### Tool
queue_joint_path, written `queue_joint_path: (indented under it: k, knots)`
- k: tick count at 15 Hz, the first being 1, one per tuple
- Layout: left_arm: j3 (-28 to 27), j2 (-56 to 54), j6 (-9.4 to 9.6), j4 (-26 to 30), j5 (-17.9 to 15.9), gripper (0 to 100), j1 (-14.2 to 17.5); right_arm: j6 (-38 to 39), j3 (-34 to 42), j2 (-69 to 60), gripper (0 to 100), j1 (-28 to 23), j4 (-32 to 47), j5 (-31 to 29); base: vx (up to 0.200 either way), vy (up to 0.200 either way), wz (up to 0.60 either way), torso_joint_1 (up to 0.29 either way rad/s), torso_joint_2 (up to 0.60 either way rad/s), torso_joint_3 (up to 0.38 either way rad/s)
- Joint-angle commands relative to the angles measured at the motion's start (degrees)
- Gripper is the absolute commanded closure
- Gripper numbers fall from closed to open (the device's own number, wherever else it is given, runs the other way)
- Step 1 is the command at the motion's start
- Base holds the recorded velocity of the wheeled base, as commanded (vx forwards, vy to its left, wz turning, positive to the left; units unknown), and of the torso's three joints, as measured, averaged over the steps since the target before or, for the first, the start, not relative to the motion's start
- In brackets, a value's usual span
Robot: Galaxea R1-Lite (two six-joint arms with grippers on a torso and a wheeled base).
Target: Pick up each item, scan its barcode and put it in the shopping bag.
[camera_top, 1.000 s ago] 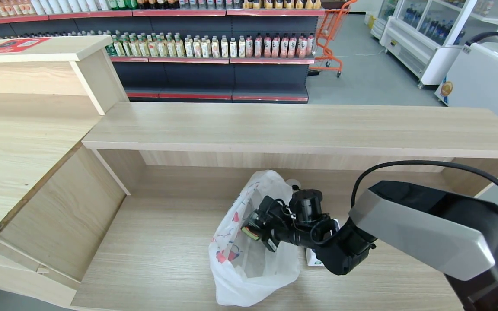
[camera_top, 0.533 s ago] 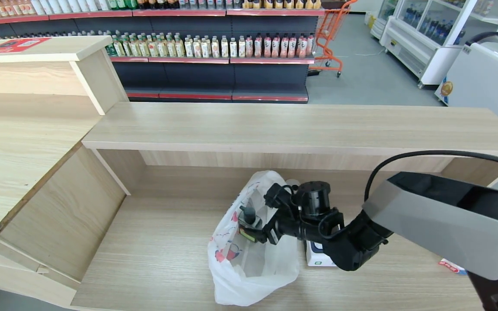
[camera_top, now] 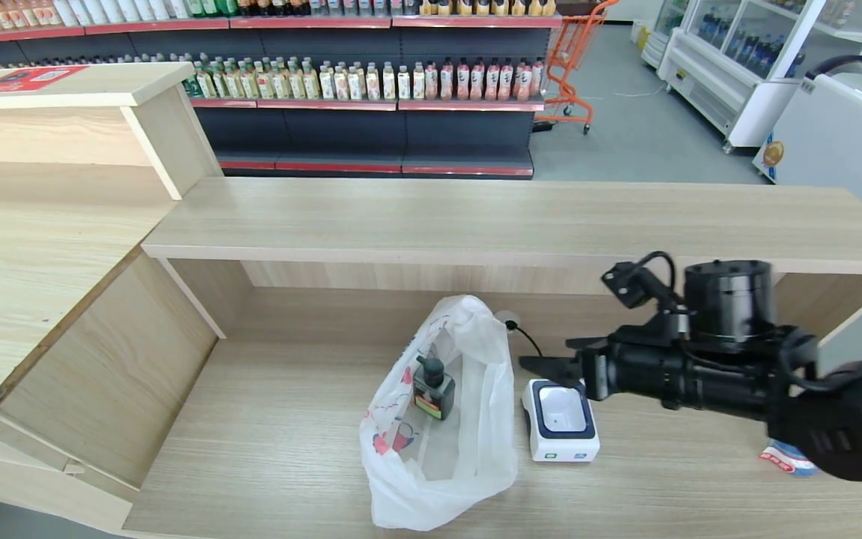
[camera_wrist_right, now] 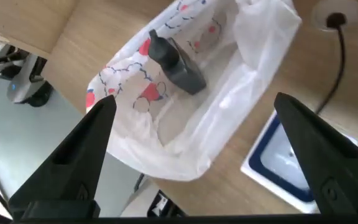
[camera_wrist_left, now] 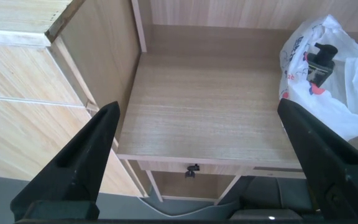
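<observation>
Right gripper [camera_top: 547, 361] spread and empty, hovering by the barcode scanner [camera_top: 560, 419] just right of the white shopping bag [camera_top: 431, 486], the dark pump bottle [camera_top: 432, 389] standing inside, apparently bagged, with a small red-and-blue item [camera_top: 781, 458] probably waiting at the near right.

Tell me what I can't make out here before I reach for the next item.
Red and blue packet, head view: mostly behind the right arm; kind unclear.
Dark bottle in the shopping bag: label too small to read in any view.
Bag's bottom: plastic folds hide whether anything else lies there.
Scanner, right wrist view: cut off by the edge and a jaw.
</observation>
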Motion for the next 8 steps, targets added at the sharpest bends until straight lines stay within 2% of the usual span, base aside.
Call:
queue_joint_path:
  k: [1, 3, 8]
  knots:
    - [0.00, -0.01, -0.01, -0.01, 0.00, 0, 0.01, 1.55, 8.82, -17.59, 0, -9.26, 4.37, 0.23, 0.000, 0.000, 0.00, 0.000, 0.00, 0.000]
    - [0.00, -0.01, -0.01, -0.01, 0.00, 0, 0.01, 2.34, 11.11, -21.46, 0, -11.28, 4.37, 0.58, 0.000, 0.000, 0.00, 0.000, 0.00, 0.000]
    - [0.00, -0.01, -0.01, -0.01, 0.00, 0, 0.01, 2.52, 12.08, -22.16, 0, -11.28, 4.28, 0.58, 0.000, 0.000, 0.00, 0.000, 0.00, 0.000]
